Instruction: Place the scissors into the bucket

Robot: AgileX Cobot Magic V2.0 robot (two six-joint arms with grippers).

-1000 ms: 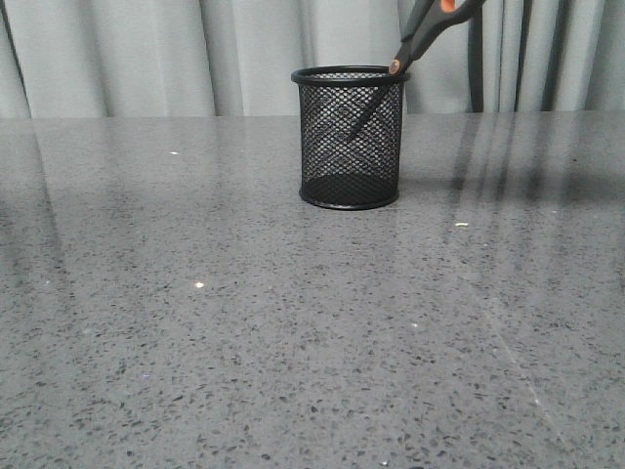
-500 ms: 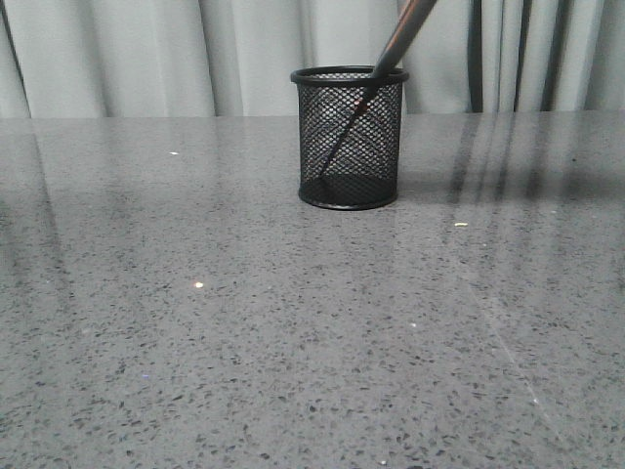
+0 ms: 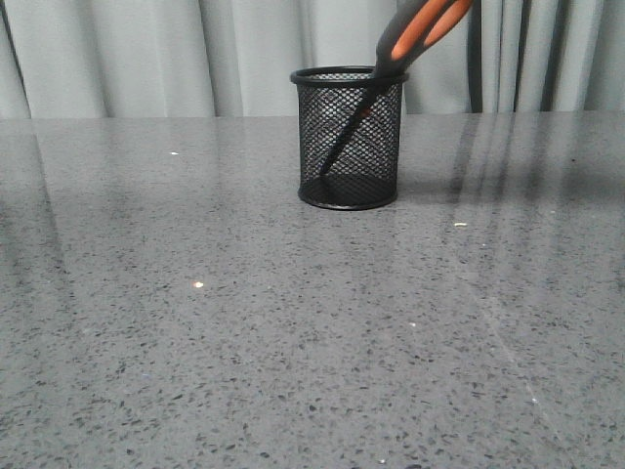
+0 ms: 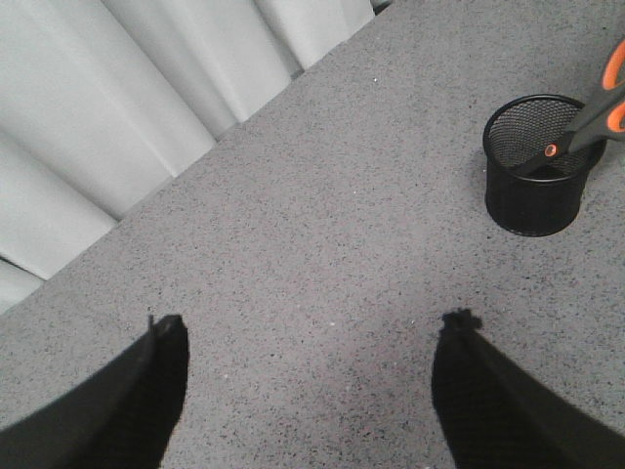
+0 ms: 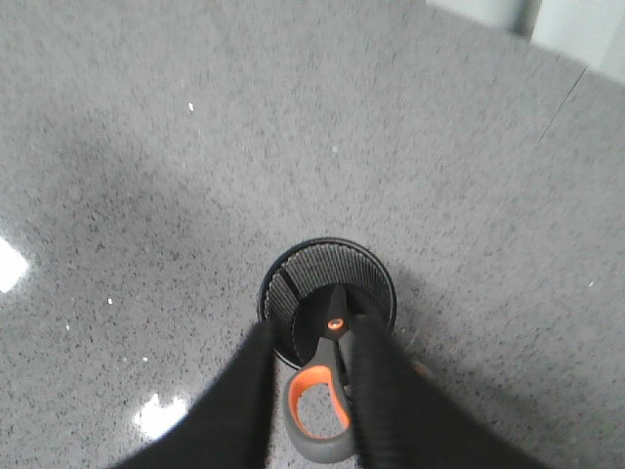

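The bucket [image 3: 337, 147] is a black wire-mesh cup standing upright at the far middle of the grey table. The scissors [image 3: 418, 29] stand inside it, blades down to the base. They lean on the right side of the rim, and the grey and orange handles stick out above it. My right gripper [image 5: 314, 337] hovers over the bucket [image 5: 283, 283]. Its fingers are spread either side of the scissors' handle loop [image 5: 327, 430], with a gap at one finger. My left gripper [image 4: 312, 320] is open and empty over bare table, well away from the bucket [image 4: 532, 191] and scissors [image 4: 598, 98].
Pale curtains [image 3: 146, 49] hang behind the table's far edge. The speckled grey tabletop [image 3: 244, 322] stretches in front of and to both sides of the bucket. Neither arm shows in the front view.
The scissors have dropped from a high hold, with only the tips in the cup, down to the cup's base. They now lean on the rim with the orange handle facing the front view.
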